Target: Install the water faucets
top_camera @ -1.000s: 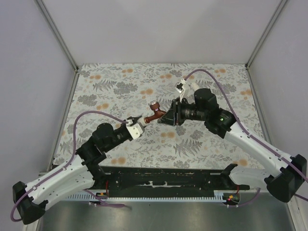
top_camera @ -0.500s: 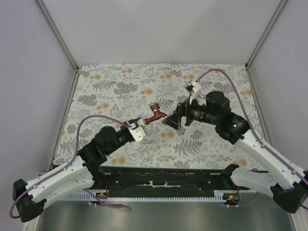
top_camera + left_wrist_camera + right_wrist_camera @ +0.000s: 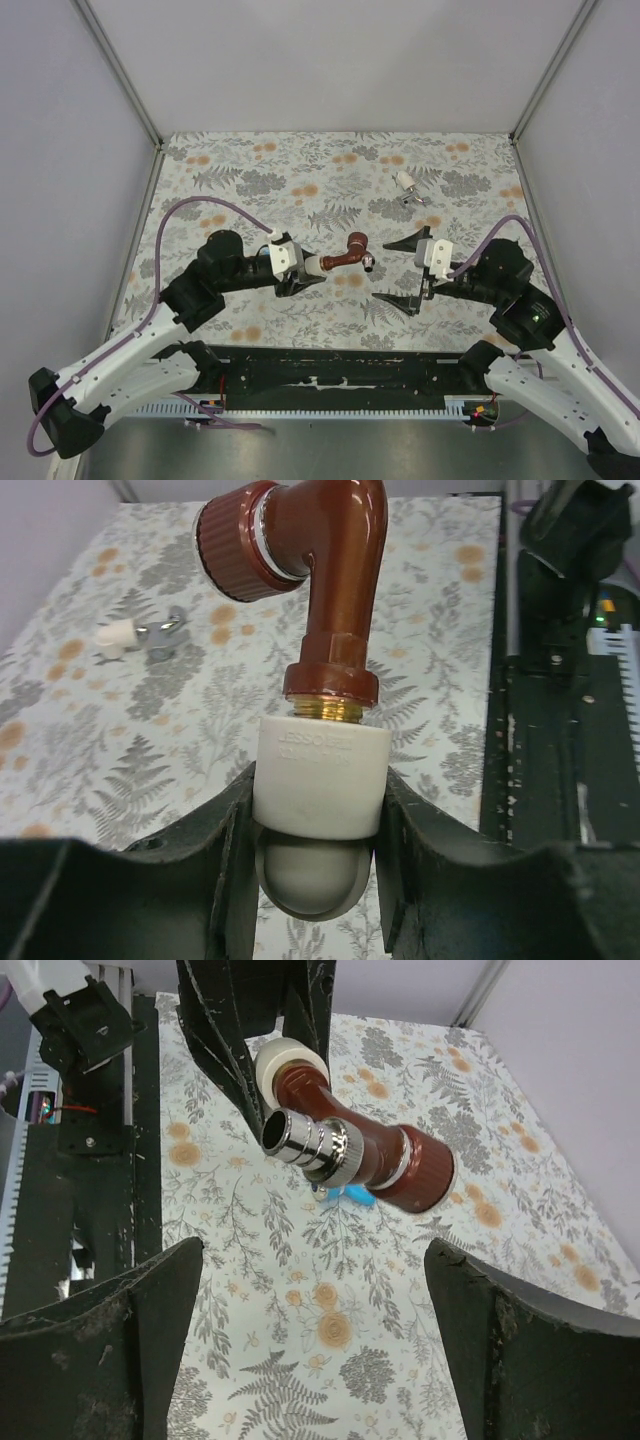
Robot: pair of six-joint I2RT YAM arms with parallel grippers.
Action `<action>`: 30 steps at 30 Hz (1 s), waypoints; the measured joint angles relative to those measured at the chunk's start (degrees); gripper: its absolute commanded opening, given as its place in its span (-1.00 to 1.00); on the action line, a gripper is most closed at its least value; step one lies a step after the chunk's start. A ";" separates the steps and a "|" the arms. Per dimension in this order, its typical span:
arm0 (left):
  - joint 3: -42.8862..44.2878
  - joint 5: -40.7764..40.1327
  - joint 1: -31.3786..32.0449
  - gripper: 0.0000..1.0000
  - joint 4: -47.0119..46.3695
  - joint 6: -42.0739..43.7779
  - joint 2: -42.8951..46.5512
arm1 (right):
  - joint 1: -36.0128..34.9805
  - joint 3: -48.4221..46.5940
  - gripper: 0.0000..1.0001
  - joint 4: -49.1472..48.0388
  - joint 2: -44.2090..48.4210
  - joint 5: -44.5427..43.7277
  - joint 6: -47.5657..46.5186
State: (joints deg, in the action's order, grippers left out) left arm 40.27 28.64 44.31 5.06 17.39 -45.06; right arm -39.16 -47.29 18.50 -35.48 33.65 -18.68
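A reddish-brown water faucet (image 3: pixel 348 255) with a round knob sits with its brass thread in a white pipe fitting (image 3: pixel 320 780). My left gripper (image 3: pixel 318 870) is shut on that fitting and holds it above the table. The faucet's chrome spout (image 3: pixel 305 1142) points towards the near edge. My right gripper (image 3: pixel 315 1330) stands wide open a short way off, with nothing between its fingers (image 3: pixel 398 301). A blue faucet (image 3: pixel 352 1194) lies on the cloth, mostly hidden under the brown one. A white-silver faucet (image 3: pixel 408 187) lies at the back right.
A floral cloth (image 3: pixel 250 190) covers the table between grey side walls. A black rail (image 3: pixel 340 370) with the arm bases runs along the near edge. The white-silver faucet (image 3: pixel 150 638) lies well off to one side of the held one.
My right gripper has let go of the brown faucet, opened wide and drawn back to the near right. The left arm has carried the fitting and faucet to the right.
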 measured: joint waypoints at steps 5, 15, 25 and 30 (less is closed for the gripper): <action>2.78 9.09 -0.59 -0.96 2.80 -2.19 -3.96 | 0.00 -0.66 0.95 0.15 -1.92 1.95 -5.99; 2.86 15.41 -0.59 -0.96 5.18 -3.23 -4.39 | 0.00 -2.01 0.72 -1.79 -9.92 8.44 -6.75; 2.82 12.24 -0.79 -0.96 5.11 -3.21 -3.69 | -0.07 -3.61 -0.80 -7.85 -15.39 14.51 5.35; 0.00 3.63 -0.79 -0.96 3.37 -1.57 0.35 | -0.09 -4.92 -1.00 -11.13 -19.82 11.17 18.82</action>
State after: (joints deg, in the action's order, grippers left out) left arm 40.27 32.27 43.53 8.43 15.81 -44.71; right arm -39.24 -52.21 7.38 -55.31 44.82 0.14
